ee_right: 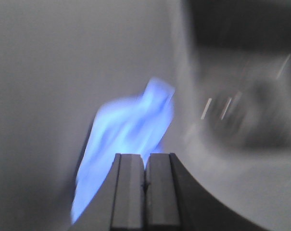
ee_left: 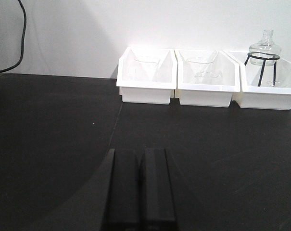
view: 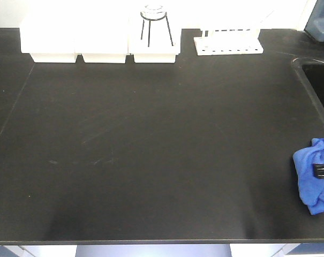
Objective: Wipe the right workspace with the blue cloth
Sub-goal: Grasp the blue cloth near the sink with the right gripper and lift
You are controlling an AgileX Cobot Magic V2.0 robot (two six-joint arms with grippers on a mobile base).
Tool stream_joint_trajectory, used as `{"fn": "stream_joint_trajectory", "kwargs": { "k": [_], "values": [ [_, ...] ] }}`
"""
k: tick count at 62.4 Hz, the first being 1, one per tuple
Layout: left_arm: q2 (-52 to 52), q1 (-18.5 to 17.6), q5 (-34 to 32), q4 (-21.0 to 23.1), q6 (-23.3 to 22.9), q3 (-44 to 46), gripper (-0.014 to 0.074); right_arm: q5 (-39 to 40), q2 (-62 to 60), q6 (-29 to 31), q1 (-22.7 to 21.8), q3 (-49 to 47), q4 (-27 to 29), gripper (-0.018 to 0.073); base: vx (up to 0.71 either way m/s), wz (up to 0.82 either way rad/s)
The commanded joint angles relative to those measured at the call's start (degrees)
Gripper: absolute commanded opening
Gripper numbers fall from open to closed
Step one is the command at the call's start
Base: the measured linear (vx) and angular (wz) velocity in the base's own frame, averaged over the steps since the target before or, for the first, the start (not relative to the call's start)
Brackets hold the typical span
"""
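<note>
The right tool (ee_right: 145, 156) sits closest in its wrist view, its two fingers pressed together with only a hairline seam. The blue cloth (ee_right: 131, 125) lies on the counter below their tips, not yet gripped. In the front view the cloth is at the far right edge of the counter (view: 151, 139), just in front of the sink (view: 318, 80). The right workspace is in view.

To wipe well, I would grip firmly, press the cloth down flat rather than balled, and make even, overlapping passes clear of the sink lip. The left tool (ee_left: 138, 154) is closed and empty, well short of the white trays (ee_left: 208, 79), and is best left parked.
</note>
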State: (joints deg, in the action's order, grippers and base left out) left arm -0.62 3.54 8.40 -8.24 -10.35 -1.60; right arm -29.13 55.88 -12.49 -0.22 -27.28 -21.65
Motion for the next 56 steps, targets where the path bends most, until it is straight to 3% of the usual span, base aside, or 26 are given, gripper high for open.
{"fn": "stream_joint_trajectory", "kwargs": {
  "k": [1,10,18,24,30,42,56],
  "values": [
    [-0.8,-0.2,-4.6,-0.1,-0.5,-1.7,-0.0006,6.3,4.3,-0.2,-0.3,-1.8,-0.7,0.0067,0.00,0.00],
    [-0.8,-0.2,-4.6,-0.1,-0.5,-1.7,-0.0006,10.1,10.5,-0.2,-0.3,-1.8,1.5,0.0181,0.00,0.00],
    [-0.8,-0.2,-4.6,-0.1,-0.5,-1.7,-0.0006,12.5,15.6,-0.6,-0.3,-1.8,2.0,0.0341,0.00,0.00],
    [-0.8,-0.2,-4.6,-0.1,-0.5,-1.7,-0.0006,13.6,19.1,-3.1,-0.3,-1.8,1.9,0.0449,0.00,0.00],
    [-0.8,-0.2,-4.6,-0.1,-0.5,-1.7,-0.0006,14.4,23.0,-6.3,-0.3,-1.8,0.2,0.0498,0.00,0.00],
    [-0.8,-0.2,-4.6,-0.1,-0.5,-1.7,-0.0006,15.5,28.2,-10.3,-0.3,-1.8,-3.5,0.0465,0.00,0.00],
    [-0.8,-0.2,-4.6,-0.1,-0.5,-1.7,-0.0006,16.9,28.3,-10.2,-0.3,-1.8,-3.8,0.0239,0.00,0.00]
  ]
}}
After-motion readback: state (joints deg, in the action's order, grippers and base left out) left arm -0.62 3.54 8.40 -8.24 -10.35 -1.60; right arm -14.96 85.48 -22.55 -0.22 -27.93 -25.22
